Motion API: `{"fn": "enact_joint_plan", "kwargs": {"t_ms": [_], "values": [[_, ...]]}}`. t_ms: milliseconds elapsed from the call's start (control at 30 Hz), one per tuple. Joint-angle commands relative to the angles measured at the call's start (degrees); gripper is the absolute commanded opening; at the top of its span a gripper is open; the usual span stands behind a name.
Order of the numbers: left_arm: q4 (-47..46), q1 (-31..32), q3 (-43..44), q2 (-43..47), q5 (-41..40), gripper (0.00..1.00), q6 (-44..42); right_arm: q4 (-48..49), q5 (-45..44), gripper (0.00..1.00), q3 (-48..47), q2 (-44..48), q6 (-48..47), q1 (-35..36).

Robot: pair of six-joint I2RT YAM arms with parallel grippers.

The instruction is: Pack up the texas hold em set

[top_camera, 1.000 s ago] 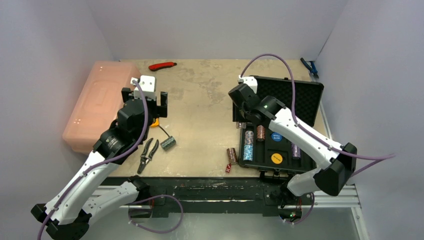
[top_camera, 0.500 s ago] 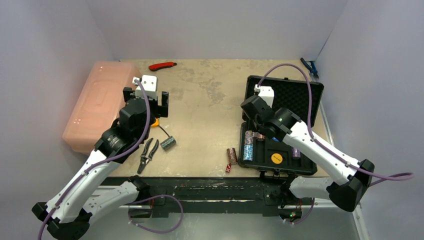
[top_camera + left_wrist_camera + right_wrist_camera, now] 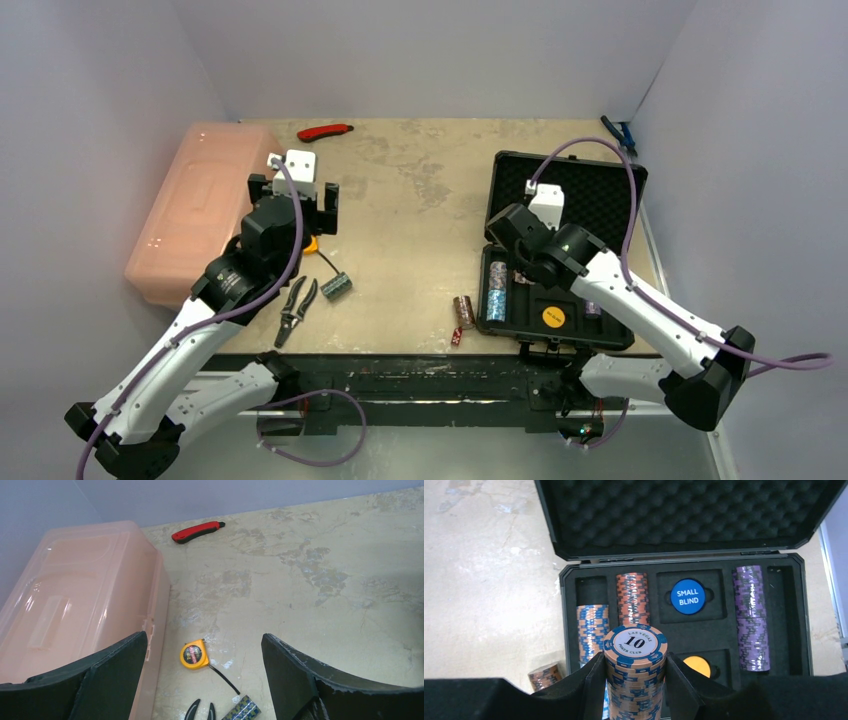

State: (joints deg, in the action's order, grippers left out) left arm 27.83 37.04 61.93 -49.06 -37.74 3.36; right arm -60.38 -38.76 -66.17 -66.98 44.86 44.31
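The black briefcase [image 3: 600, 190] lies open at the table's right, its foam lid [image 3: 674, 515] folded back. My right gripper [image 3: 635, 682] hovers over its near left part, shut on a blue-and-tan chip stack [image 3: 635, 645] marked 10. The slots hold a blue stack [image 3: 592, 627], a brown stack [image 3: 632, 597], a purple stack [image 3: 752, 617], a blue disc [image 3: 687, 596] and a yellow disc [image 3: 697, 665]. A loose brown stack [image 3: 463, 310] and a red die [image 3: 457, 336] lie left of the case. My left gripper [image 3: 205, 680] hangs open and empty, high above a dark speckled block [image 3: 243, 711].
A pink plastic box [image 3: 195, 210] fills the table's left side. A red utility knife [image 3: 325, 131] lies at the back. A yellow tape measure [image 3: 194, 655] and black pliers [image 3: 295, 310] sit under the left gripper. Blue pliers [image 3: 618, 133] lie by the right wall.
The right arm has swung right and nearer with the chip stack, from the case's left edge to over its tray. The left arm has not moved.
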Motion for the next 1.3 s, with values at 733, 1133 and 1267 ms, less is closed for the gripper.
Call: {"fn": "enact_joint_plan", "kwargs": {"t_ms": [733,1133,1267], "values": [[-1.73,0.37,-0.06,-3.01,0.57,0.84,-0.68,0.53,3.18,0.00,10.22,9.18,8.98,-2.46],[-1.91,0.32,-0.14,-3.70,-0.03,0.84,-0.97,2.43,5.14,0.00,14.08,6.59,15.87,-2.48],[-2.04,0.34,-0.19,-3.46,-0.11,0.84,-0.97,4.57,5.57,0.00,15.19,4.80,14.84,-2.52]]}}
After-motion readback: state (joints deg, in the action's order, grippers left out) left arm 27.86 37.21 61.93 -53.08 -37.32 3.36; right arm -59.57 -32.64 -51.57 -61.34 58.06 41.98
